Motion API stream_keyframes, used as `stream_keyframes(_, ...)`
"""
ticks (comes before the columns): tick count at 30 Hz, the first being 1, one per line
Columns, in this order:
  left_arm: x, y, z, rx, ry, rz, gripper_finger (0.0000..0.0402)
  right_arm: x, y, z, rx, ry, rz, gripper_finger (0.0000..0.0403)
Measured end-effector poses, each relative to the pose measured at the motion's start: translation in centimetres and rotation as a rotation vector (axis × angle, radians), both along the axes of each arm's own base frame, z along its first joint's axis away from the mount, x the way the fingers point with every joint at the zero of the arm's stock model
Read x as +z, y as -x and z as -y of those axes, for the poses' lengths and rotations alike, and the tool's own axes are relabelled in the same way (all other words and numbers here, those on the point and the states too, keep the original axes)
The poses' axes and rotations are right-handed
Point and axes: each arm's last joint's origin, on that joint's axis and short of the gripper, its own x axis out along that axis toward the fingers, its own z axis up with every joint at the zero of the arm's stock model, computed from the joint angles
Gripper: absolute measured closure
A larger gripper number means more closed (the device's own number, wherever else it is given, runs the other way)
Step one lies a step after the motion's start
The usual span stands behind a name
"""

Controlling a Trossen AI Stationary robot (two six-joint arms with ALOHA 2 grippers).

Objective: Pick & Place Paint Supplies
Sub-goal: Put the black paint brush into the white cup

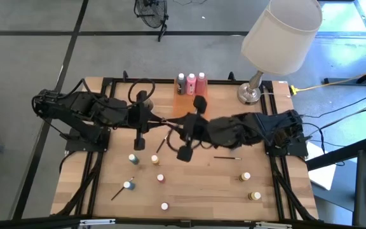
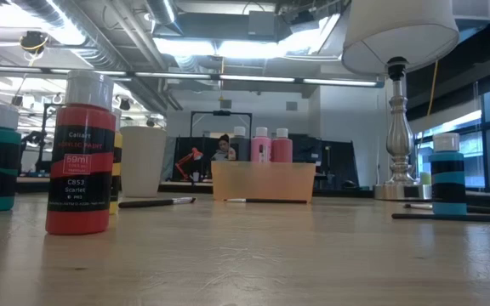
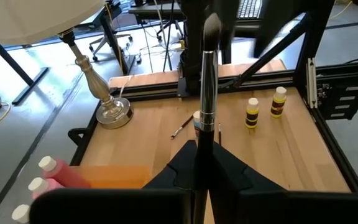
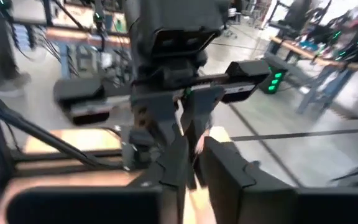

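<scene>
Clearly: left hand [image 3: 205, 177] grips thin dark paintbrush [image 3: 207, 93], bristles dark.

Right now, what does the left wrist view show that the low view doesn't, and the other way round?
Only the left wrist view shows a paintbrush upright in the left gripper, plus two yellow paint pots. Only the low view shows a red Scarlet paint bottle close up and a person in the room behind. Both show the orange tray, the pink bottles and the lamp base.

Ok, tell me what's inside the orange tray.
Three white-capped bottles, two pink and one darker, stand upright in the orange tray. The tray's wall hides their bases in the low view.
</scene>
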Motion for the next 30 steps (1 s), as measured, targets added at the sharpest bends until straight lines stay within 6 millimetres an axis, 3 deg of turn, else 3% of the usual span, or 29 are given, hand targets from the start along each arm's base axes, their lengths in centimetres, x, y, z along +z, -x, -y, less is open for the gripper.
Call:
stream_keyframes(8, 0.1, 0.2, -0.1, 0.013, -0.005, 0.002, 0.0388, -0.1, 1.3, -2.0, -0.128, 0.112, -0.016, 0.0252)
stream_keyframes(11, 0.6, 1.0, -0.6, 0.117, 0.022, 0.043, 0.0388, -0.2, 2.0, -2.8, -0.208, 0.135, -0.012, 0.0232)
stream_keyframes(16, 2.4, 4.3, -2.0, 0.19, 0.056, 0.144, 0.0388, -0.2, 3.1, -4.3, -0.299, 0.183, -0.005, 0.0231)
stream_keyframes(23, 4.6, 10.7, -4.0, 0.264, 0.088, 0.322, 0.0388, -0.4, 4.2, -5.6, -0.315, 0.23, -0.02, 0.0251)
stream_keyframes(27, 3.6, 12.5, -4.6, 0.273, 0.098, 0.437, 0.0389, -0.6, 4.5, -6.1, -0.298, 0.248, -0.036, 0.0257)
stream_keyframes(30, 1.3, 12.7, -4.6, 0.256, 0.085, 0.515, 0.0389, -0.7, 4.8, -6.3, -0.305, 0.272, -0.049, 0.0257)
